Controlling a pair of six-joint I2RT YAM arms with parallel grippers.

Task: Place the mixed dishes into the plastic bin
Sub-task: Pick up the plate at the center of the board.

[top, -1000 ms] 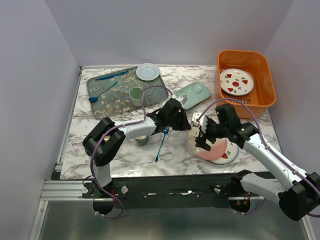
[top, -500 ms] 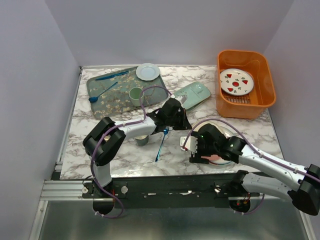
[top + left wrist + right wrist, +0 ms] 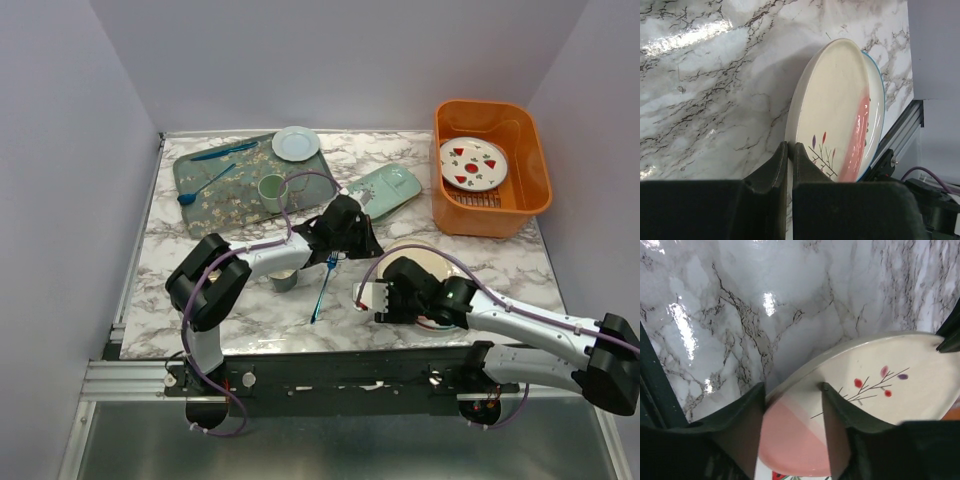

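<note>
A cream and pink plate [image 3: 875, 385] with a twig pattern lies on another plate at the front right of the table, its left edge raised. My right gripper [image 3: 792, 388] is open and straddles its near rim, one finger on the top face and one outside the edge. In the top view the right gripper [image 3: 405, 303] sits low, left of the plate [image 3: 425, 262]. My left gripper [image 3: 789, 146] is shut on the plate [image 3: 835, 110] rim, holding it. The orange plastic bin [image 3: 530, 150] at the back right holds a white plate with red marks [image 3: 473, 163].
A pale-green divided dish [image 3: 388, 188] lies left of the bin. A floral tray [image 3: 215, 195] at the back left carries a small white plate [image 3: 296, 143], a green cup [image 3: 271, 190] and blue utensils. A blue fork [image 3: 323, 288] and a dark mug [image 3: 284, 282] lie under the left arm.
My right arm has dropped low and swung to the plate's left side, and its jaws have narrowed around the rim. The left arm has stayed put.
</note>
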